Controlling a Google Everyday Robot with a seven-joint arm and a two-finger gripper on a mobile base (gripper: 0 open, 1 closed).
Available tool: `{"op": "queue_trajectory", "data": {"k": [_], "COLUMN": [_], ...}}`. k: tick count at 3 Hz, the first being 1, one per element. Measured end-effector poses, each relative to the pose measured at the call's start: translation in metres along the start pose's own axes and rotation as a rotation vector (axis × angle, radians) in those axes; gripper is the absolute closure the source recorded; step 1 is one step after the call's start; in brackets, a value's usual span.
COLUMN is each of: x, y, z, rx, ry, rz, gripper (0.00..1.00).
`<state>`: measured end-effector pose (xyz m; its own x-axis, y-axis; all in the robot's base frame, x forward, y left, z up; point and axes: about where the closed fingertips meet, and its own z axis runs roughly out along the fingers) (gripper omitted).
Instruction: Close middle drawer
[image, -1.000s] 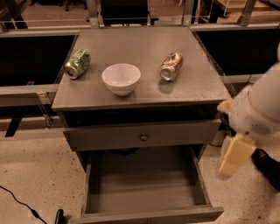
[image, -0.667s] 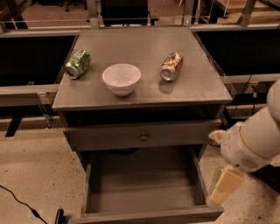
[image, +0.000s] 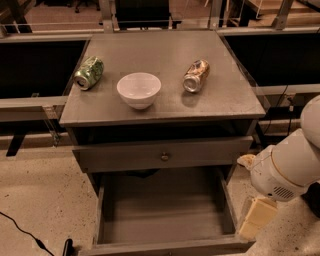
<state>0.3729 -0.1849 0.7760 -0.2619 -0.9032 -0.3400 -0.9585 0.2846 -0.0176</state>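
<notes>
The middle drawer (image: 162, 215) stands pulled far out below the worktop (image: 165, 50). Your claw (image: 255, 218) hangs beside its right front corner, probably lining up a push. It's spread wide open.

A single camera looks steeply down from the near side, facing the far side, fairly close: the worktop (image: 220, 100) fills the far half, the open drawer (image: 162, 215) runs off the near edge, and the gripper (image: 256, 218) hangs near right.
</notes>
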Motion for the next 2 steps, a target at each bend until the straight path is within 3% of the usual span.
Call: {"op": "queue_trajectory", "data": {"k": [1,2], "x": [0.008,0.053], "y": [0.000,0.007], "z": [0.021,0.077], "rx": [-0.058,-0.155], "ry": [0.088,0.257], "rz": [-0.051,-0.191], "gripper": [0.00,0.00]}}
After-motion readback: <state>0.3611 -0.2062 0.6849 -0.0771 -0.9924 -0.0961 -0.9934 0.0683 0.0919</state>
